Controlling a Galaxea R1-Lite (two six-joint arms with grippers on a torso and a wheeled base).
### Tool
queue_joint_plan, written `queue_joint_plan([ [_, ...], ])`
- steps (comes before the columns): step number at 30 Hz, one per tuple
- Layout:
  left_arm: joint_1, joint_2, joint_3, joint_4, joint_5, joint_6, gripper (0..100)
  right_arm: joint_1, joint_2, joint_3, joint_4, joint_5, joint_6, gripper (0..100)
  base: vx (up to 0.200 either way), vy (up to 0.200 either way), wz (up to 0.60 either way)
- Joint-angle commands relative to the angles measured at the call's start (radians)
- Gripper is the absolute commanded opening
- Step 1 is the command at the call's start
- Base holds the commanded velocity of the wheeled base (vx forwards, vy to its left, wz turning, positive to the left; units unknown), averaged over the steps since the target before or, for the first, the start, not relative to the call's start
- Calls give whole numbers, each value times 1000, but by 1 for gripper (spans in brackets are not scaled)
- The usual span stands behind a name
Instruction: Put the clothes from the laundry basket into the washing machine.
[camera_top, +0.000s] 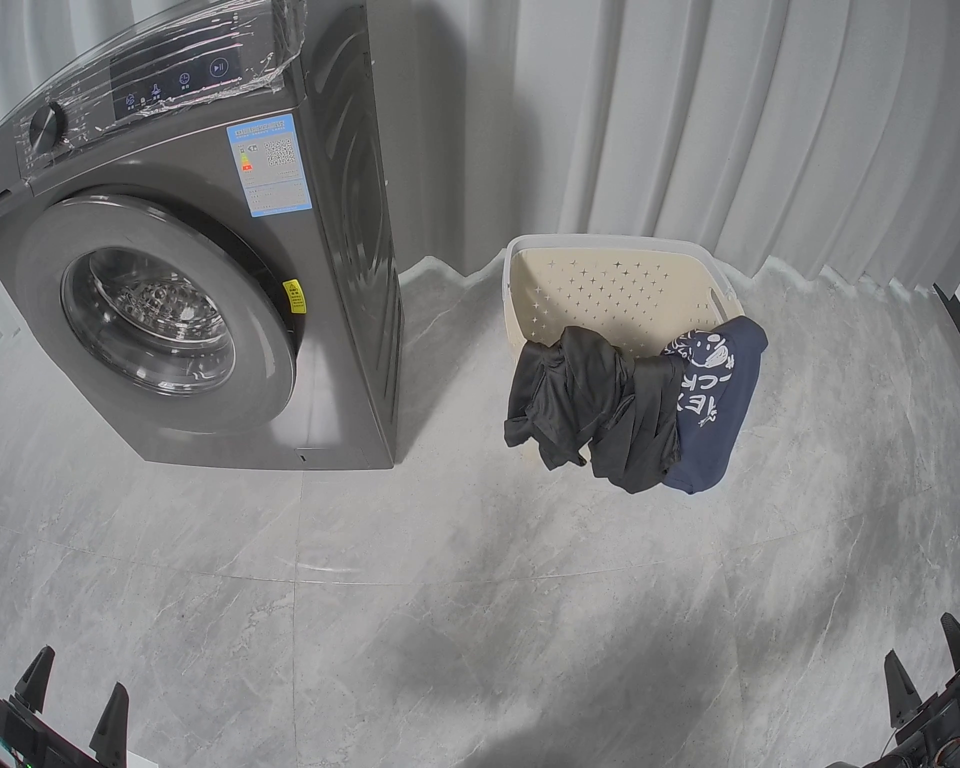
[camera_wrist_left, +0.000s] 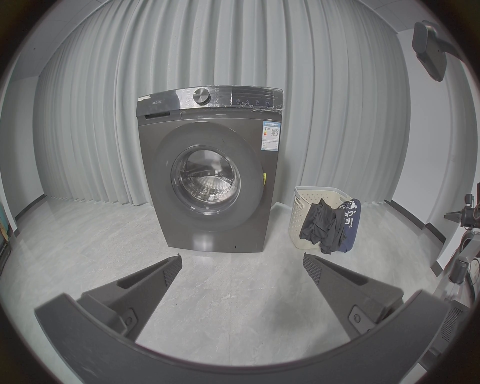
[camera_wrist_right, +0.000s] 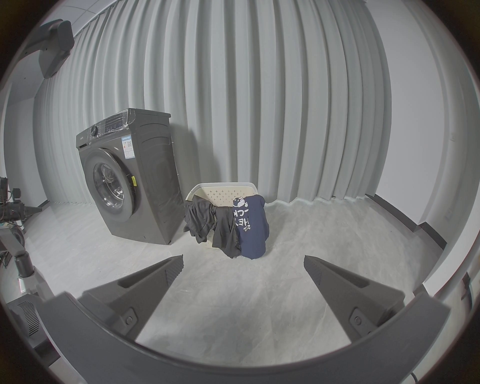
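Left gripper (camera_wrist_left: 241, 257) and right gripper (camera_wrist_right: 243, 258) sit low with fingers spread apart, grey floor (camera_top: 480, 600) stretching ahead to the washing machine (camera_top: 330, 300), its round door (camera_top: 150, 320) closed, and near its right side the laundry basket (camera_top: 610, 285) with clothes (camera_top: 600, 400) draped over its near rim

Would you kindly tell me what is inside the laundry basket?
Grey clothes and a navy shirt drape over the near rim of the basket. Its far inner wall shows bare. The clothes hide the bottom, so anything lying there cannot be seen.
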Motion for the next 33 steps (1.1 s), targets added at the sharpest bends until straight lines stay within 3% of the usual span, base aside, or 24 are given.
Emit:
queue_joint_plan([
  [1, 0, -10, 15, 0, 0, 0, 100, 0, -3, 16, 0, 0, 0, 100, 200, 0, 0],
  [4, 0, -10, 15, 0, 0, 0, 100, 0, -3, 16, 0, 0, 0, 100, 200, 0, 0],
  [10, 0, -10, 15, 0, 0, 1, 100, 0, -3, 16, 0, 0, 0, 100, 0, 0, 0],
  [30, 0, -10, 15, 0, 0, 1, 100, 0, -3, 16, 0, 0, 0, 100, 0, -200, 0],
  [33, 0, -10, 15, 0, 0, 1, 100, 0, -3, 16, 2, 0, 0, 100, 0, 0, 0],
])
